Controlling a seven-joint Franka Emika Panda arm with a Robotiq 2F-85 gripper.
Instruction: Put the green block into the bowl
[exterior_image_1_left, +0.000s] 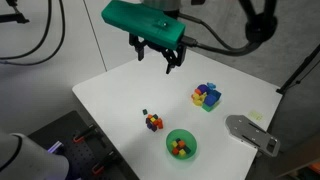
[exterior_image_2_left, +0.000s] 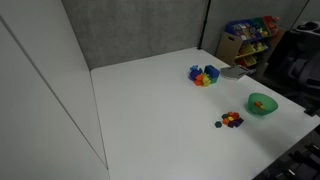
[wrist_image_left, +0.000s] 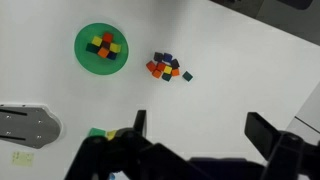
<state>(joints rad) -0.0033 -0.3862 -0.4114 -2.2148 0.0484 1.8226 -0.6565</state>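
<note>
The bright-green bowl (exterior_image_1_left: 168, 146) stands near the front edge of the white table and holds several small coloured blocks; it shows in both exterior views (exterior_image_2_left: 250, 101) and in the wrist view (wrist_image_left: 82, 50). A pile of tiny blocks (exterior_image_1_left: 153, 123) (wrist_image_left: 163, 67) lies beside it. A small dark green block (wrist_image_left: 187, 76) (exterior_image_1_left: 145, 112) (exterior_image_2_left: 218, 125) lies just apart from that pile. My gripper (exterior_image_1_left: 160, 56) (wrist_image_left: 200, 130) is open and empty. It hangs high above the table's far part, well away from the blocks and the bowl.
A cluster of bigger coloured bricks (exterior_image_1_left: 207, 96) (exterior_image_2_left: 203, 75) sits on the table (exterior_image_1_left: 110, 95). A grey flat device (exterior_image_1_left: 250, 132) (wrist_image_left: 25, 122) lies at the table's edge beside a yellow note (wrist_image_left: 20, 157). A toy shelf (exterior_image_2_left: 250, 40) stands behind the table.
</note>
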